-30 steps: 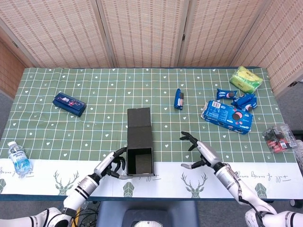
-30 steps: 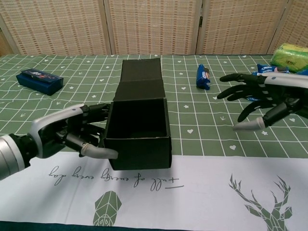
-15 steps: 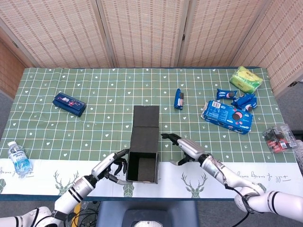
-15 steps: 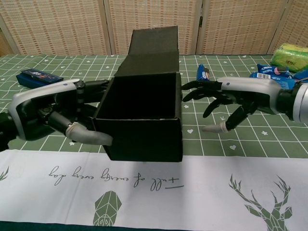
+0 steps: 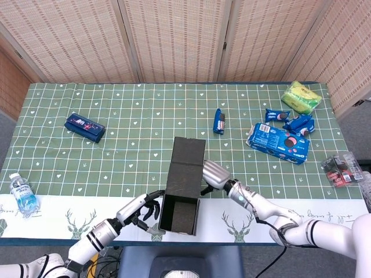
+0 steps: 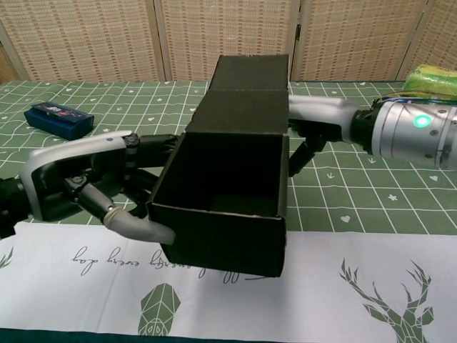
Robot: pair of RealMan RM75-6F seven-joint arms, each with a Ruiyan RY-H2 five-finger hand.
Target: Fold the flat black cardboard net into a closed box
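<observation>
The black cardboard box [image 5: 184, 184] is partly folded, a long open-topped body whose open end [image 6: 227, 175] faces me. Its lid flap [image 5: 189, 149] stretches away toward the table's middle. In the chest view the box is raised off the cloth and tilted toward the camera. My left hand [image 6: 93, 187] grips the box's left wall, one finger curling under the front corner. My right hand [image 6: 323, 118] is behind the raised lid flap, its fingers [image 6: 303, 151] hidden by it. In the head view the left hand [image 5: 142, 211] and right hand [image 5: 215, 174] flank the box.
A blue packet [image 5: 84, 127] lies at the far left and a water bottle [image 5: 22, 194] at the left edge. A blue snack bar [image 5: 218, 121], a cookie pack [image 5: 278, 142], small blue packets [image 5: 290, 120], a green-yellow pack [image 5: 301, 96] and a red-black packet [image 5: 342, 168] lie to the right.
The box has shifted right and risen toward the chest camera. My right hand moved in from open air behind the box's lid flap. The left hand kept its hold.
</observation>
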